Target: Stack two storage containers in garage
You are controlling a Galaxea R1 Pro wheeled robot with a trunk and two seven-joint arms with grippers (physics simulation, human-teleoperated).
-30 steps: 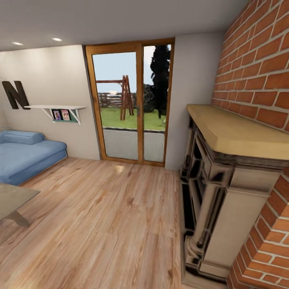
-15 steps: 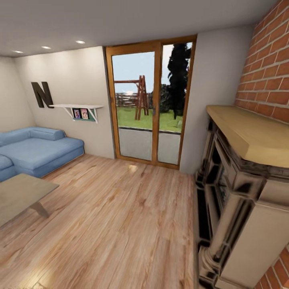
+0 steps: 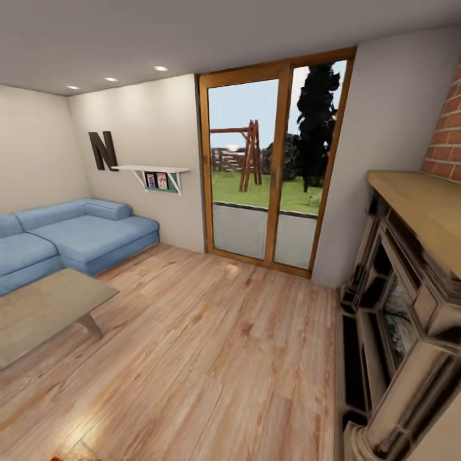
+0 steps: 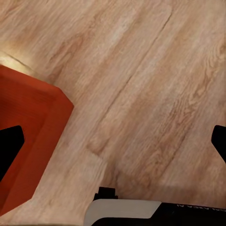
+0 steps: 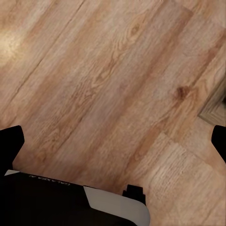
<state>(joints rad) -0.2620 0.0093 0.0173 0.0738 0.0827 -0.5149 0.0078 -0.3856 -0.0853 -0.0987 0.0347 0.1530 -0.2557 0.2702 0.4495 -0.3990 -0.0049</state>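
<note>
Left to right: a blue sofa [image 3: 77,234] and grey low table [image 3: 45,307] are bounding the plank floor [image 3: 211,358], glazed door [image 3: 272,166] beyond, fireplace [image 3: 403,307] closing the right. One orange-red storage container [image 4: 28,141] is sitting on the planks under the left gripper [image 4: 113,141], fingertips spread wide, holding nothing. The right gripper [image 5: 113,141] is likewise gaping over bare planks; the bin, judged rigid, smooth-walled and light, is best taken by opposite rims.

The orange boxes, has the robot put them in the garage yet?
Not yet. The robot is in the living room: the blue sofa, grey low table and wood plank floor show ahead. One orange-red container sits on that floor, seen by the left wrist camera. Both tools, left and right, are wide open and hold nothing. Left to do: grab both boxes, carry them to the garage, stack them.
</note>
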